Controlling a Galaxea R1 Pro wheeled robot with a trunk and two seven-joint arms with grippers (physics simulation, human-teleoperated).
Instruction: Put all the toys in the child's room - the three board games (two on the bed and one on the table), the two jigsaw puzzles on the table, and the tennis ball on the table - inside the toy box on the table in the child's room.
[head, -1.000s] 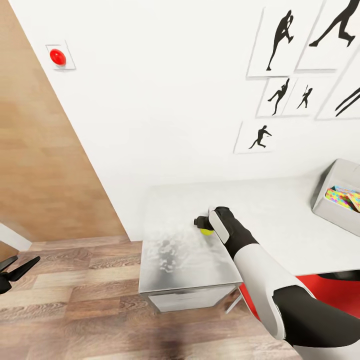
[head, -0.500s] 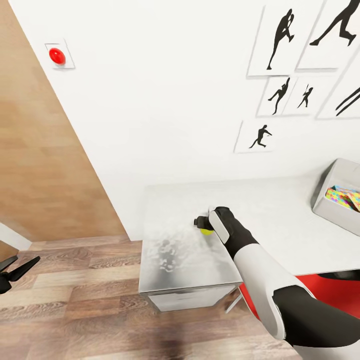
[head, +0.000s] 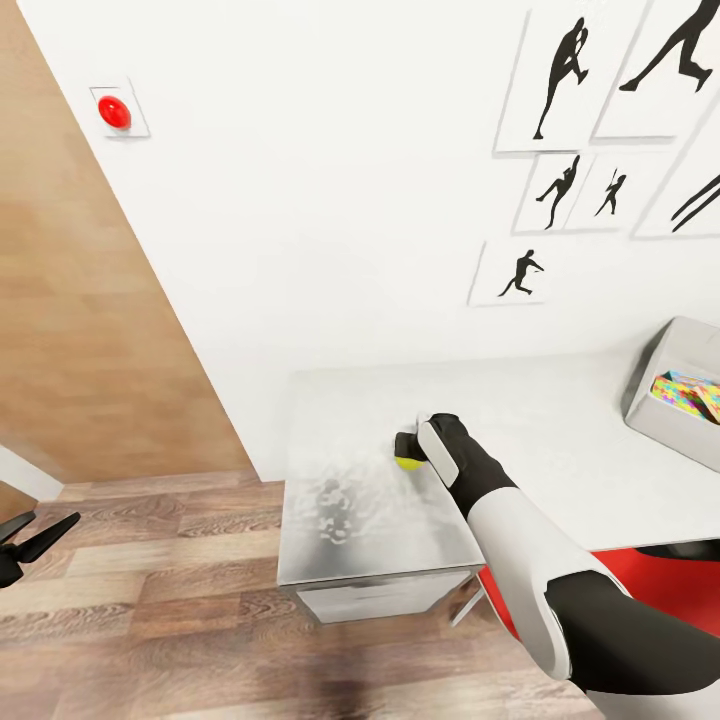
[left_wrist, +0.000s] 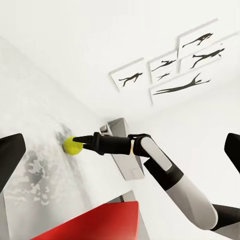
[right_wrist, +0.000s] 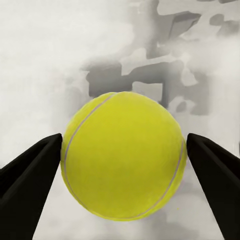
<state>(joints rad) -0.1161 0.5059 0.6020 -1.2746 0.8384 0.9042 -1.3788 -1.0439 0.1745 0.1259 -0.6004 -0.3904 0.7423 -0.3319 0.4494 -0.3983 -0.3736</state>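
The tennis ball (head: 407, 463), yellow-green, rests on the light grey table (head: 560, 430) near its left end. My right gripper (head: 408, 450) is shut on it. In the right wrist view the tennis ball (right_wrist: 122, 155) sits between the two black fingertips (right_wrist: 37, 165), which touch its sides. From the left wrist view, the right gripper (left_wrist: 80, 144) holds the ball (left_wrist: 73, 145) low against the tabletop. The grey toy box (head: 660, 400) stands at the table's right end with a multicoloured jigsaw puzzle (head: 685, 393) inside. My left gripper (head: 35, 535) hangs open over the floor at far left.
A red chair (head: 650, 590) sits under the table by my right arm. White drawers (head: 385, 598) are below the table's left end. The white wall carries silhouette pictures (head: 520, 272) and a red button (head: 115, 112). A wooden panel (head: 80, 300) stands left.
The right gripper's fingers have drawn in on the tennis ball; the outer finger moved closer to it. Arms and camera have held still.
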